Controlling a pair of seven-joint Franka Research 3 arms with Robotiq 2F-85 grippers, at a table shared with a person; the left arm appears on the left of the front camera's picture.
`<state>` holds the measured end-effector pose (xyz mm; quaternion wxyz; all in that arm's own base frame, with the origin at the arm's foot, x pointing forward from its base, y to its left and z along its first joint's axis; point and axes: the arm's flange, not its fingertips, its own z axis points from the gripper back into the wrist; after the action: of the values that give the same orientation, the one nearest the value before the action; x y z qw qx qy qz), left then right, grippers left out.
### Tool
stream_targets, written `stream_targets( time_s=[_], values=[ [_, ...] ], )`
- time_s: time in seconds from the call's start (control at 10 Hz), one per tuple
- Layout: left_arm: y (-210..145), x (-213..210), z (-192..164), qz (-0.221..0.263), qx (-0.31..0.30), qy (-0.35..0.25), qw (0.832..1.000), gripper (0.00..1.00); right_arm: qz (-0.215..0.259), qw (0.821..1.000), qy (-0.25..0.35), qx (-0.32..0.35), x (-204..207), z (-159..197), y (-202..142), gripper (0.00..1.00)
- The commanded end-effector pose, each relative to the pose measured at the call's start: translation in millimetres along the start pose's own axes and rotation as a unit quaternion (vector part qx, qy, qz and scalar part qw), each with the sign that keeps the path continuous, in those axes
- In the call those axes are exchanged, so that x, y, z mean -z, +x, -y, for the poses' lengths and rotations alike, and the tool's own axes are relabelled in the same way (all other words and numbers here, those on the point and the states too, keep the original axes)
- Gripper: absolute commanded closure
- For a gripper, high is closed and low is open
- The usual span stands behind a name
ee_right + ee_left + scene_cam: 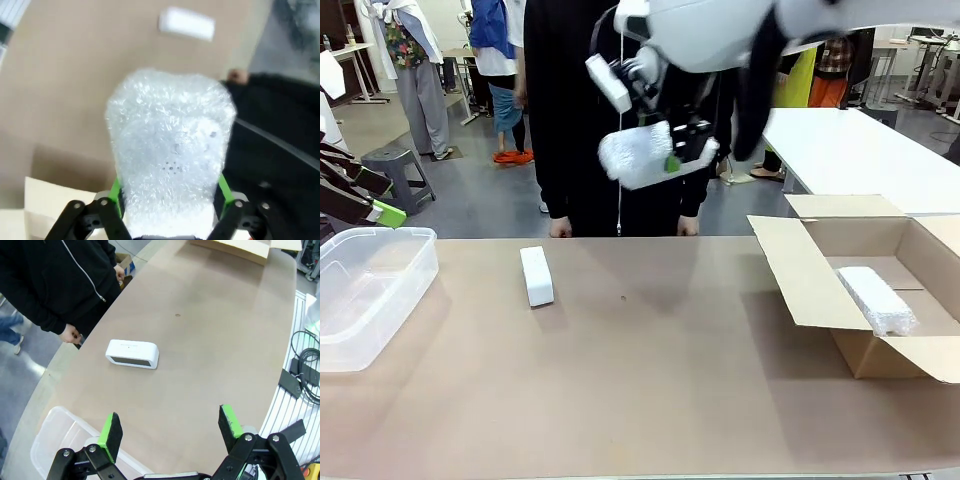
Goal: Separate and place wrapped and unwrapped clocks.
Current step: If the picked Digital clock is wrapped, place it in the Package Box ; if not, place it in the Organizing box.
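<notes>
My left gripper (169, 424) is close to me at the left side of the table (650, 390). Its jaws stand wide apart w/ nothing btw them, and the clear plastic bin (382, 236) at the table's left edge is just under it. My right gripper (170, 191) is clamped on a wrapped clock (170, 145), an oblong bundle in whitish bubble wrap. The green pads press its two sides near the lower end, and the rest of the bundle sticks out past the fingertips. In the front view this bundle is up in the air, well above the table, approx. over the middle and towards the far edge, in front of the person's chest. On the table, left of the middle, lies the unwrapped clock (536, 275), a smooth white block w/ a greyish face on one long side, apart from the bin and touching nothing else. At the right side stands an open cardboard box (798, 262), flaps spread out, and a 2nd wrapped clock (876, 298) lies inside on its bottom. At the far edge a person (570, 120) in a black zip jacket stands close against the table.
</notes>
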<state>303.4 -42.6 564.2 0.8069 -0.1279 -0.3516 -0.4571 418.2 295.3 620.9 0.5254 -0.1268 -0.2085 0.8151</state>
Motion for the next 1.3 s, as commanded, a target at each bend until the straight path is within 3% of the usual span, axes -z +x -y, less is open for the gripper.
stream_targets(
  time_s=[0.0,0.2,0.3,0.4,0.6,0.7,0.9,1.0,1.1,1.2],
  values=[
    [-1,1,-1,0.005,0.000,-0.008,1.000,0.00,-0.032,0.985,-0.057,0.161,6,-52,-46,0.20],
    [-1,1,-1,0.005,0.000,-0.008,1.000,0.00,-0.055,0.937,-0.103,0.329,15,-93,-98,0.20],
    [-1,1,-1,0.005,0.000,-0.008,1.000,0.00,-0.090,0.895,-0.123,0.420,25,-112,-127,0.20],
    [-1,1,-1,0.005,0.000,-0.008,1.000,0.00,-0.093,0.861,-0.123,0.484,36,-130,-160,0.20],
    [-1,1,-1,0.005,0.000,-0.008,1.000,0.00,-0.073,0.823,-0.111,0.552,46,-155,-198,0.20],
    [-1,1,-1,0.005,0.000,-0.008,1.000,0.00,-0.070,0.778,-0.109,0.614,46,-168,-216,0.20],
    [-1,1,-1,0.005,0.000,-0.008,1.000,0.00,-0.079,0.737,-0.096,0.664,46,-187,-240,0.20],
    [-1,1,-1,0.005,0.000,-0.008,1.000,0.00,-0.093,0.728,-0.072,0.675,55,-191,-254,0.20],
    [-1,1,-1,0.005,0.000,-0.008,1.000,0.00,-0.100,0.708,-0.058,0.697,67,-193,-270,0.20],
    [-1,1,-1,0.005,0.000,-0.008,1.000,0.00,-0.089,0.699,-0.050,0.708,80,-196,-282,0.20]
  ],
)
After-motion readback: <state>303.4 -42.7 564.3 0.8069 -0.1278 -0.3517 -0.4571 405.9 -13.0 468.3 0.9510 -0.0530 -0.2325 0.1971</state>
